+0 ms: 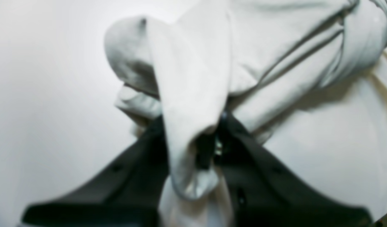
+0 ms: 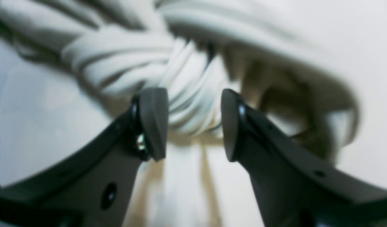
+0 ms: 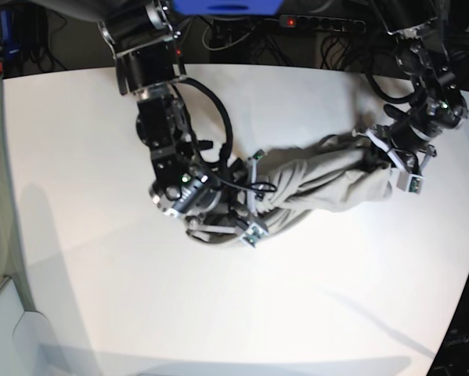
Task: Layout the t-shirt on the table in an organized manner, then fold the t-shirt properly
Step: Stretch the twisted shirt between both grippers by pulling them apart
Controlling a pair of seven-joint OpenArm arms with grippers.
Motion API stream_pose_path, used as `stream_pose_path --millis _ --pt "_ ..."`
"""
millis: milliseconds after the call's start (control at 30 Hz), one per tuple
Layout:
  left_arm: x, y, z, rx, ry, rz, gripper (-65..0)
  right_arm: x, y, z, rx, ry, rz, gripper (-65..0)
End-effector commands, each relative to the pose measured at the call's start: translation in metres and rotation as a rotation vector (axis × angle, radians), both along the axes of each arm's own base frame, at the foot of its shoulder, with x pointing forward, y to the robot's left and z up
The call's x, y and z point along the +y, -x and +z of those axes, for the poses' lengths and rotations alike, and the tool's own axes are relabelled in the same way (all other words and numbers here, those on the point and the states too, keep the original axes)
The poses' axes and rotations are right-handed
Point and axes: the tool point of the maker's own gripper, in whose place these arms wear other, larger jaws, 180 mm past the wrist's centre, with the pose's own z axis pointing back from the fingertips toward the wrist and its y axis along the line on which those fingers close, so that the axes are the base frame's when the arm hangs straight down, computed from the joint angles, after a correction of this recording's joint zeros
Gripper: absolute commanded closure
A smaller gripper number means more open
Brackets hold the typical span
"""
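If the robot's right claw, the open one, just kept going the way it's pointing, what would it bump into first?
Most likely the twisted bunch of the light grey-beige cotton t-shirt. The right gripper stands open, and those folds lie right ahead between its fingertips, though blur hides how close.

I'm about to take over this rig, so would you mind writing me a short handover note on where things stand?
Left gripper: shut on a fold of the t-shirt at its one end.
Right gripper: jaws apart, bunched cloth between them at the other end, not clamped.
The t-shirt is twisted into a rope between the two arms, resting on the table.
Done: nothing laid out, no fold made.
Left: close the right grip, untwist, spread the shirt flat, then fold it.
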Motion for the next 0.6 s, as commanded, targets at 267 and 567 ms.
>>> stream_pose_path --millis 267,567 --pt "-0.003 -0.009 0.013 -0.054 0.017 0.0 -0.2 0.014 -0.02 0.008 -0.026 -0.058 0.008 -24.8" --pt "-0.003 -0.009 0.013 -0.056 0.017 0.0 -0.2 0.015 -0.017 -0.004 0.011 -0.042 0.02 -5.1"
